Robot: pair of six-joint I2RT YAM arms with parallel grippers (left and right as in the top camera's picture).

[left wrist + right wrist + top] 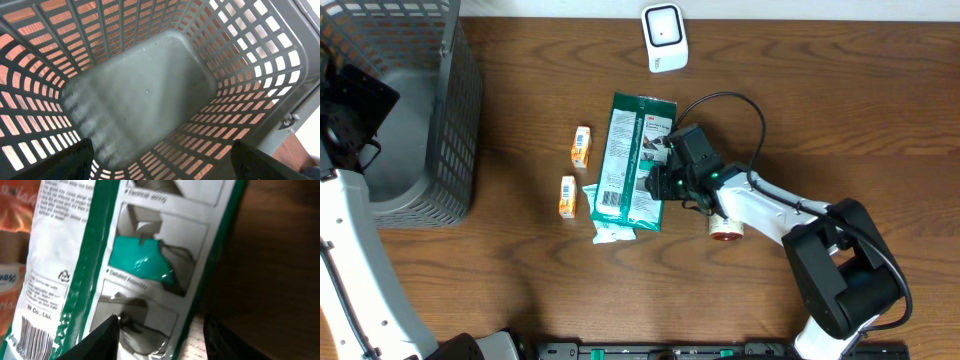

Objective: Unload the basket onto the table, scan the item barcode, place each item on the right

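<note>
A green and white packet [630, 165] lies flat on the wooden table, with its barcode [610, 197] at the near end. In the right wrist view the packet [150, 255] fills the left half and the barcode [37, 337] shows at the bottom left. My right gripper [160, 330] is open and straddles the packet's right edge, one finger over the packet and the other over the bare table. My left gripper [160, 162] is open and empty, hanging above the grey basket [150, 85].
A white scanner [665, 38] stands at the back edge. Two small orange boxes [581, 146] [567, 196] lie left of the packet. The mesh basket [455, 120] stands at the far left. A small red-and-white round thing [725, 231] sits by the right arm.
</note>
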